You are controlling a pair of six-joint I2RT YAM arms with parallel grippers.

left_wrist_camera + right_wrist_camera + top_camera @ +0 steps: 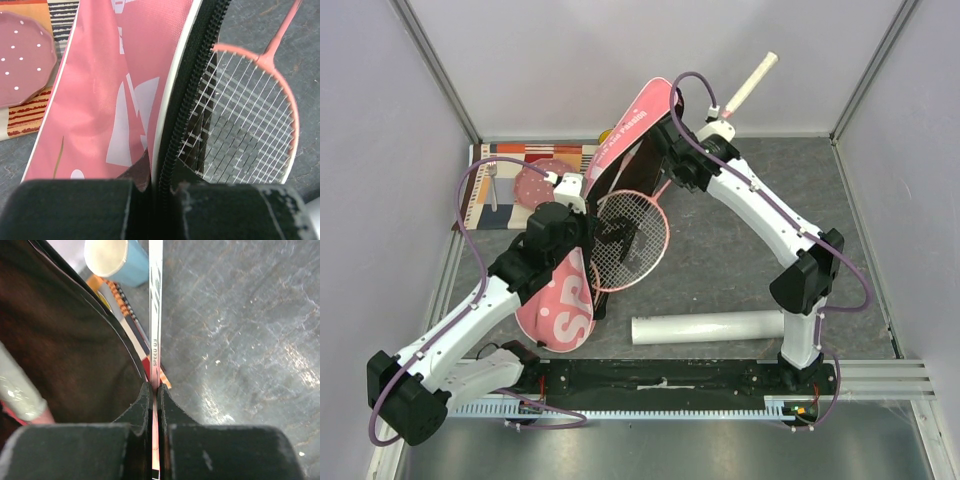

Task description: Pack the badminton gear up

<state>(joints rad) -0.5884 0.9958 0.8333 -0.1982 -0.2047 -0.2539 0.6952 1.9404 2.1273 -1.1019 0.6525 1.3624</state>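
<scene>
The pink racket bag (pixel 560 305) lies in front of the left arm, its upper flap (pixel 100 100) raised on edge. My left gripper (pixel 582 215) (pixel 159 177) is shut on the flap's zippered rim (pixel 192 75). A pink-framed racket (pixel 632 240) has its head (pixel 255 115) at the bag's opening, partly behind the flap. Its white handle (pixel 752 84) points up to the back right. My right gripper (pixel 682 160) (pixel 156 390) is shut on the racket's thin shaft (pixel 156 315), right beside the bag's dark inside (pixel 60 340). The long white tube (pixel 710 327) lies near the right arm's base.
A striped placemat (pixel 505 160) with a pink dotted plate (pixel 535 182) (pixel 20 60) and a fork (pixel 492 185) lies at the back left. A blue mug (pixel 117 257) stands just past the bag's far end, and a bit of yellow (pixel 607 135) shows there. Walls close in on three sides.
</scene>
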